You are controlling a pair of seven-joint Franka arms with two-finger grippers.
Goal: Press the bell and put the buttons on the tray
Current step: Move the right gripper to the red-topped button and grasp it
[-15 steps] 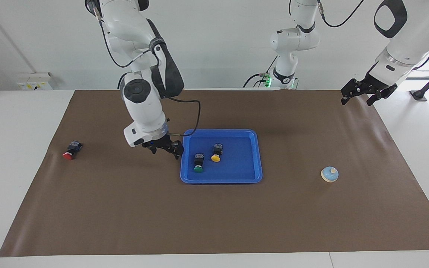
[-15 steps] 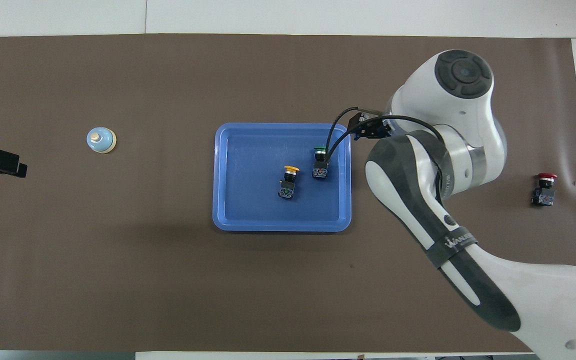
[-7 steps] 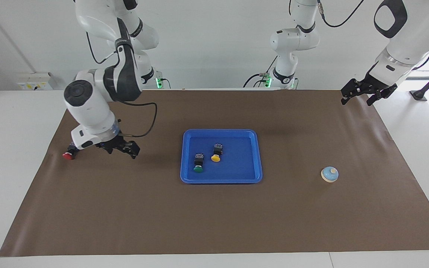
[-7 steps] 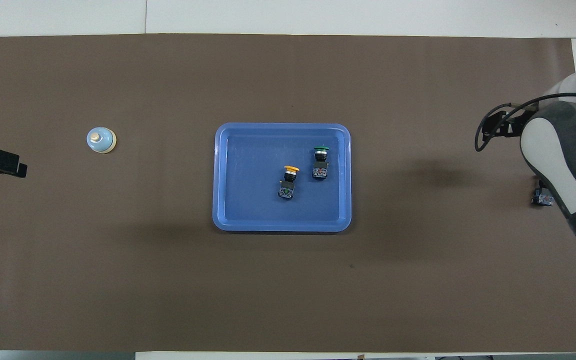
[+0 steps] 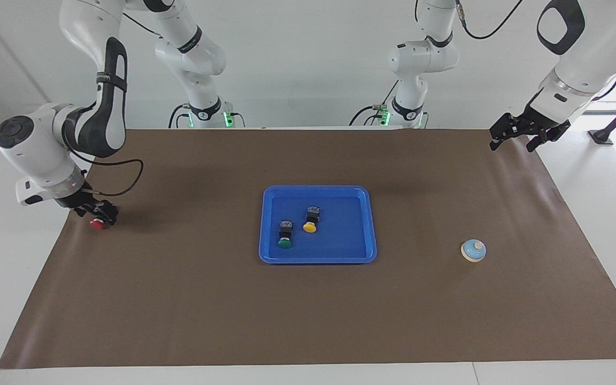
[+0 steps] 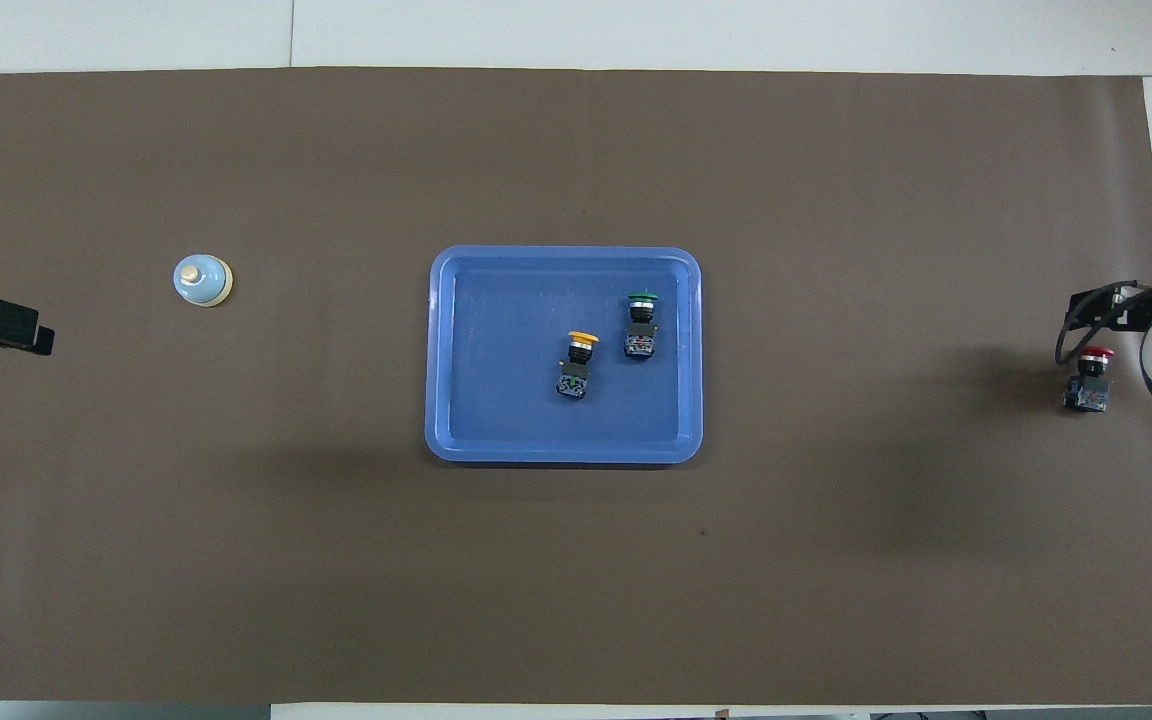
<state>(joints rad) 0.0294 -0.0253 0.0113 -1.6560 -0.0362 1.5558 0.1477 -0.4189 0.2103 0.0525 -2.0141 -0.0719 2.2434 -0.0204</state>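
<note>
The blue tray (image 5: 364, 224) sits at the middle of the brown mat (image 5: 308, 321), holding two of the three buttons: the green button (image 5: 285, 235) and the yellow button (image 5: 311, 220) lie on their sides just beside each other, caps pointing away from the robots, the yellow one nearer to the robots. The red button (image 5: 99, 220) lies on the mat well apart from the tray, at the right arm's end of the table, close to the mat's edge, its cap also pointing away from the robots. The right gripper (image 5: 94, 209) is still well above the table, nearing that button, its dark fingers overlapping the button's black body in the facing view, but not yet touching it; in the overhead view the gripper (image 6: 1101, 315) sits just over the red cap (image 6: 1095, 353). Its jaws stand wide, and nothing is lifted. The bell (image 5: 473, 250) stands alone on the mat toward the left arm's end, well apart from the tray. The left arm waits, its gripper (image 5: 519, 132) raised over the middle of the mat's edge at its own end, jaws wide and empty.
</note>
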